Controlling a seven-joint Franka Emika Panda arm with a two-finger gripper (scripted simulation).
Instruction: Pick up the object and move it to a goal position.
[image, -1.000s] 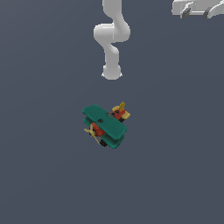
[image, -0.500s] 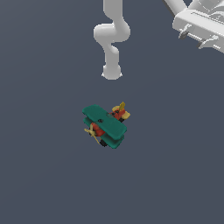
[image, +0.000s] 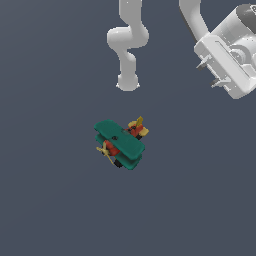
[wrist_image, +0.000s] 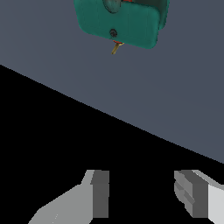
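- The arm's head has swung down into sight at the exterior view's upper right; a second ago only its edge showed at the top of that view, and now the whole pincer (image: 214, 74) end hangs there, tilted, with its small fingertips pointing down toward the exterior view's left.
- The toy biplane (image: 120, 143) has not budged in that time. It sits on the grey desk (image: 50, 200) near the middle of the exterior view, teal wings stacked, red body between them, yellow propeller on one end and yellow tail on the other.
- In the wrist view the biplane (wrist_image: 120, 19) shows only partly, cut off by the picture's edge: a teal wing with a small round fitting and a yellow bit poking out beneath it.
- The pincer (wrist_image: 142, 199) stands apart, both grey fingers (wrist_image: 100, 194) spread with nothing between them.
- To my eye this is the approach: the pincer is well apart from the plane and off to one side, so nothing has been grasped yet and the carrying part of the job is all ahead.
- Nothing else lies on the desk that I can see. The arm's own base column (image: 127, 45) rises beyond the plane, but it does not sit between pincer and toy.
- No goal marker is visible in either view.
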